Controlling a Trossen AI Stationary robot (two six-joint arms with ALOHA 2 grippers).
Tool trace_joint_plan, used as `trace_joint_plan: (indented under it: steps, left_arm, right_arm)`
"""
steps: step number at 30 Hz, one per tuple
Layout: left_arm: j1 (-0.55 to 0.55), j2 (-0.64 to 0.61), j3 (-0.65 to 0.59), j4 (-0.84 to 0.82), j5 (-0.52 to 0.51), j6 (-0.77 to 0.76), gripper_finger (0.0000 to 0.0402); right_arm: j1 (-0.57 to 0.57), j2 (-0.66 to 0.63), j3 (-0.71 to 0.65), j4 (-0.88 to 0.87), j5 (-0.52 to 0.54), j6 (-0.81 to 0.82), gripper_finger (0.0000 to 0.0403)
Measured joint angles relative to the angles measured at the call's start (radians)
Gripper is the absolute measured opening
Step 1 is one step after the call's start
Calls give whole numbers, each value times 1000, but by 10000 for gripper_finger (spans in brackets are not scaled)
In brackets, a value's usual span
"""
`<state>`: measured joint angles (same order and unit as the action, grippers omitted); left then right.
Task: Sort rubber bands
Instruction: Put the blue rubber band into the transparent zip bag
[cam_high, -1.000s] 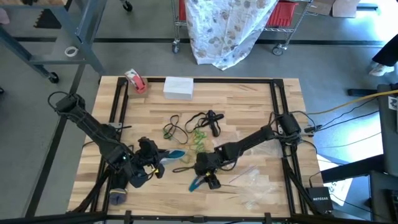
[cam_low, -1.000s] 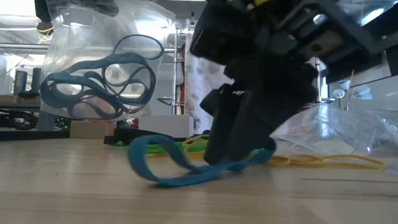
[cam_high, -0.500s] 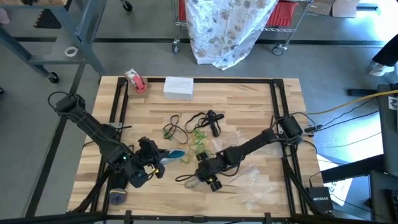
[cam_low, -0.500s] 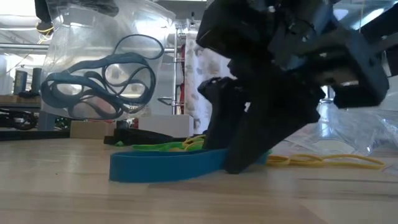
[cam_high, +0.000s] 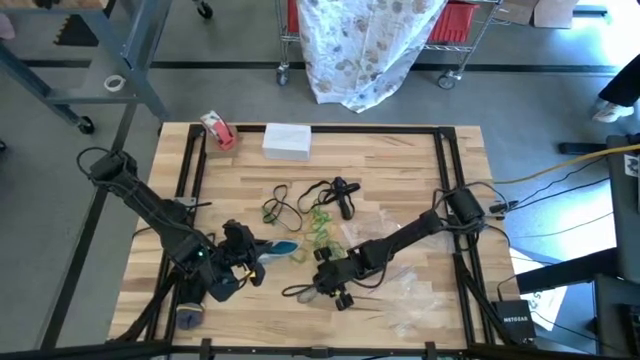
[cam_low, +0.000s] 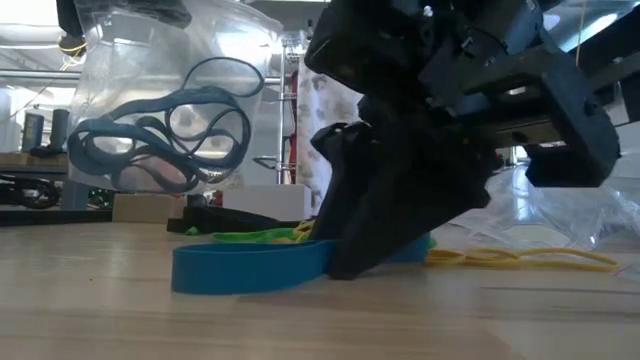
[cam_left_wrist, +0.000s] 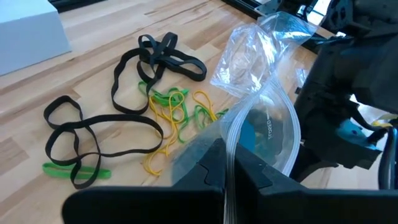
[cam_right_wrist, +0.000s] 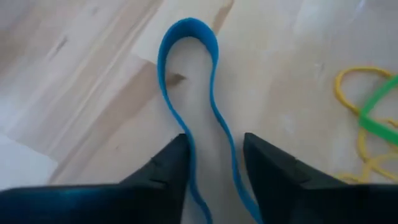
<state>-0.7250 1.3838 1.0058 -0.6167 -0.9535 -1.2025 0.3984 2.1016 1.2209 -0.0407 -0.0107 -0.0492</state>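
Note:
My left gripper (cam_high: 250, 262) is shut on a clear plastic bag (cam_low: 160, 110) that holds several blue rubber bands (cam_low: 150, 135). My right gripper (cam_high: 330, 287) is down at the table near the middle front. Its fingers are apart on either side of one blue rubber band (cam_right_wrist: 186, 68). That band stands on its edge on the wood (cam_low: 250, 268). Loose black bands (cam_left_wrist: 168, 56) and green and yellow bands (cam_left_wrist: 180, 109) lie on the table behind it. My left gripper pinches the bag's gathered edge (cam_left_wrist: 231, 158) between its two fingers. The bag hangs lifted clear of the table, with the blue bands inside it. My right gripper's fingers (cam_right_wrist: 168, 168) point down and straddle one end of the blue loop. One strand (cam_right_wrist: 185, 144) lies against a finger's inner side. I cannot tell if they pinch it.
More clear bags (cam_high: 410, 295) lie at the front right. A white box (cam_high: 287, 140) and a red-and-white tape roll (cam_high: 218, 130) sit at the far left. The blue band's free end lies just left of my right gripper. Black frame rails run along both table sides.
My right gripper has gone a little down, staying low. The blue band, humped up off the wood before, now lies drawn out long on its edge, its free end farther toward the left.

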Motion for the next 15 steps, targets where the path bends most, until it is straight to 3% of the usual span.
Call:
trace_joint_plan:
  steps: [6, 15]
  left_arm:
    - [0, 0, 0, 8, 0, -2, 0]
    - [-7, 1, 0, 9, 0, -24, 0]
  right_arm:
    - [2, 6, -2, 50, -9, -9, 13]
    - [12, -65, -11, -37, 93, -3, 4]
